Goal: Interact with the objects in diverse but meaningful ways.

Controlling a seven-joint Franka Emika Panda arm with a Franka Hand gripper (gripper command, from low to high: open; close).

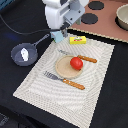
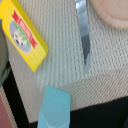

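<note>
My gripper [image 1: 59, 33] hangs over the far corner of the placemat, at the exterior view's left, open and empty. The wrist view shows a pale blue shape close and blurred above the mat's edge; the fingers are hidden there. The flat yellow packet [image 1: 78, 40] [image 2: 25, 36] lies on the mat. A red tomato [image 1: 76, 63] sits on the round beige plate [image 1: 63, 71]. The dark grey frying pan [image 1: 23, 52] rests off the mat, holding a small white piece [image 1: 22, 54].
A knife [image 1: 86, 58] [image 2: 83, 37] and a fork [image 1: 64, 80] with wooden handles flank the plate on the woven placemat [image 1: 45, 92]. A toy stove with black burners [image 1: 90, 18] and a pot [image 1: 122, 17] stand at the back.
</note>
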